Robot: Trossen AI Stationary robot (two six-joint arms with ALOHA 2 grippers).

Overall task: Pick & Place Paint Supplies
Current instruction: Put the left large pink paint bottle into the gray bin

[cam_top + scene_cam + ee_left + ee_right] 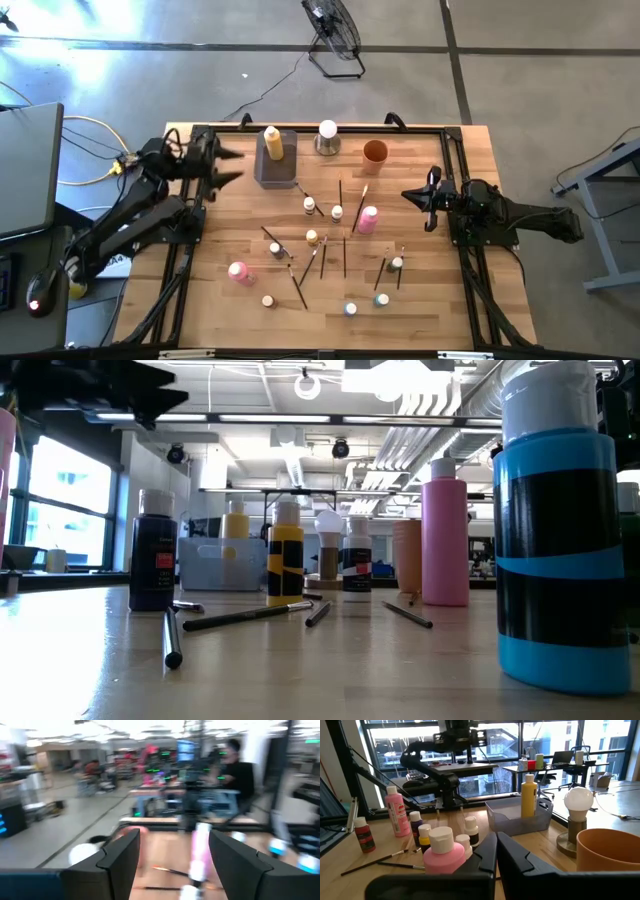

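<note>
So far only the yellow bottle (273, 142) stands in the grey tray (262, 172), just ahead of the left gripper (233, 166), whose jaws stand wide apart and empty. Most likely the left gripper is drawing back; a pink bottle (367, 219) waits well out in front of those jaws, among brushes (343, 254) scattered over the wooden table (440, 270). The right gripper (407, 194) rests with jaws together. Beyond lies an open workshop with a floor fan (335, 35).
</note>
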